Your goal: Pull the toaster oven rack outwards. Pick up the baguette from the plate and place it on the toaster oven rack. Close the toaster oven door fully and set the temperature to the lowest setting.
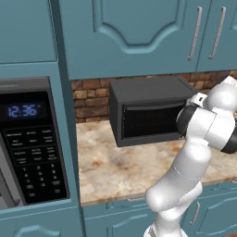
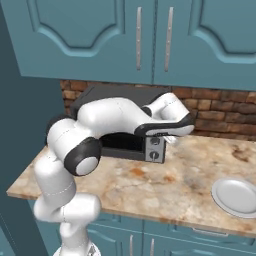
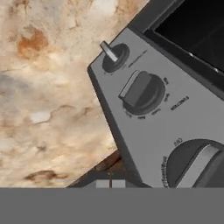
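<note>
The dark grey toaster oven (image 1: pixel 148 111) stands on the counter against the brick wall. Its toaster oven door (image 1: pixel 149 121) looks closed, so the toaster oven rack and the baguette are hidden. The silver side panel (image 3: pixel 144 127) carries three round knobs: a small one (image 3: pixel 114 57), a middle one (image 3: pixel 142 91) and a large one (image 3: pixel 197 164) at the lower right of the hand view. My gripper (image 3: pixel 109 183) is shut with nothing between its fingers, close in front of that panel (image 2: pixel 156 147). In the right base view my hand (image 2: pixel 170 134) hangs at the oven's front right corner.
A white plate (image 2: pixel 235 196) lies bare on the marble counter (image 2: pixel 165 185) to the oven's right. A black keypad microwave (image 1: pixel 30 143) with blue clock digits fills the tall cabinet on the left. Blue wall cabinets (image 2: pixel 150 35) hang above.
</note>
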Controlling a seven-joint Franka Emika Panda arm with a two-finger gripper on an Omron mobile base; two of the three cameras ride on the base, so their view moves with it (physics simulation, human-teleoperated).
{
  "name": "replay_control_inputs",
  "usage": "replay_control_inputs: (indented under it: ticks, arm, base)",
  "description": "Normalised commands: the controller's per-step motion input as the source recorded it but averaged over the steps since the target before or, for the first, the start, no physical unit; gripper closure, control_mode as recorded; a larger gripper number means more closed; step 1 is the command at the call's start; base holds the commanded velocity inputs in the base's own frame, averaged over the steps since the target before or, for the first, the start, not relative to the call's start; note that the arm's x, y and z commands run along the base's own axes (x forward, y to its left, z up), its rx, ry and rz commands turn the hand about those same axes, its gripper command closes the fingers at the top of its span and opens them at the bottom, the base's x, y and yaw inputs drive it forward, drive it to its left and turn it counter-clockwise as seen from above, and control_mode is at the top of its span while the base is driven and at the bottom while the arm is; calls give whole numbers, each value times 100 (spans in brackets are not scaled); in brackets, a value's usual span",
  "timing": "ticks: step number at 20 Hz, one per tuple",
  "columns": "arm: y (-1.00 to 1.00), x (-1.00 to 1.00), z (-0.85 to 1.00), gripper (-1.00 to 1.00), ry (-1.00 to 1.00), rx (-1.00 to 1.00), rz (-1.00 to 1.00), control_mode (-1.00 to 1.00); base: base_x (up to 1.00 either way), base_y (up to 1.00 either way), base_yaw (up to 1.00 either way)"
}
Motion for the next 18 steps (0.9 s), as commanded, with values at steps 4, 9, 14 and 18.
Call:
replay_control_inputs:
  ticks: [4, 9, 14, 18]
  arm:
    - [0, 100, -32, 100, 3, -90, 6, -100]
    - [3, 100, -47, 100, 0, -87, 11, -100]
    - [30, 100, -55, 100, -6, -86, 14, -100]
    - [47, 91, -41, 100, -27, -81, 24, -100]
  base:
    - [0, 0, 0]
    - [0, 0, 0]
    - [0, 0, 0]
    - [0, 0, 0]
